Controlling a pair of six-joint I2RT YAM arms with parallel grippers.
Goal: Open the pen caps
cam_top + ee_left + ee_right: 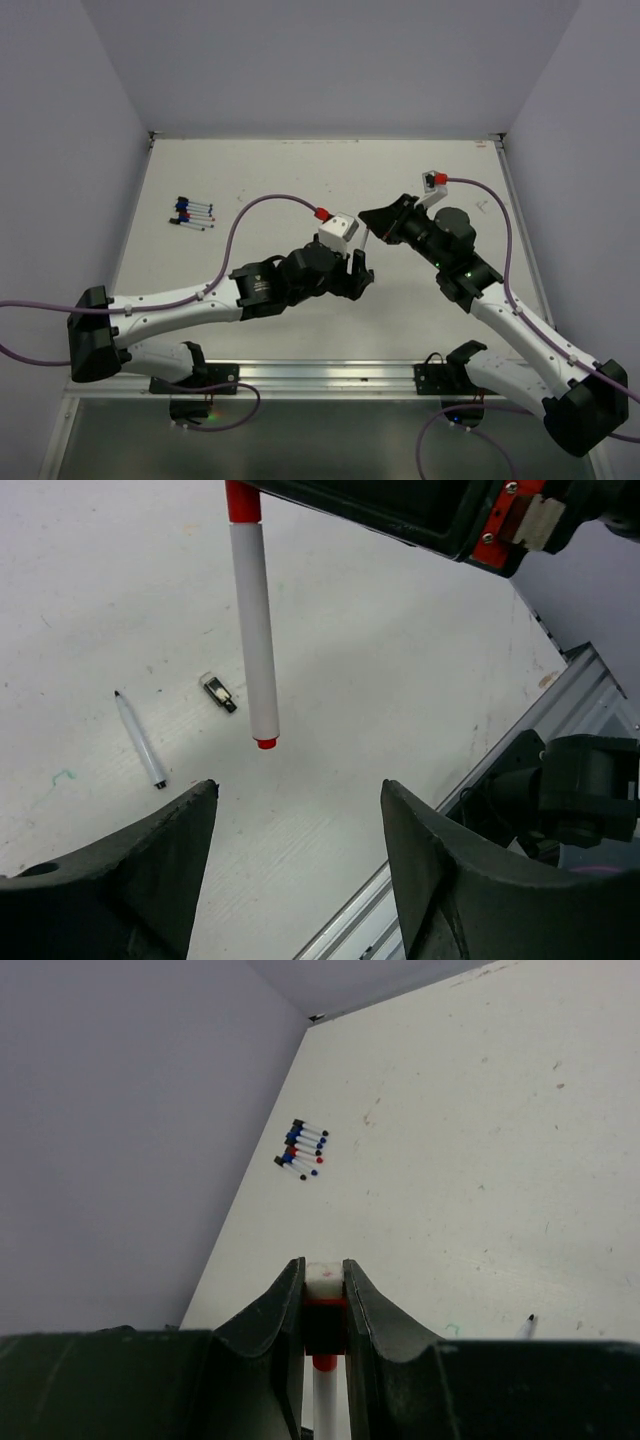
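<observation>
1. White table (300,170) – flat top w/ faint scuffs & specks. A small greenish scribble (55,780) sits near the lone pen.
2. Far-left part, close to the left edge: cluster of pens (192,213), several, lying side by side and roughly parallel. Ends are black, blue & red; exact count too small to tell.
3. Left wrist view: one thin white pen (140,740) lies flat by itself, fine dark point bare at one end.
4. Near it but not touching – a small cap (218,692), black w/ a clear part, on its side.
5. Near edge: metal rail (330,375) runs along the front.
</observation>
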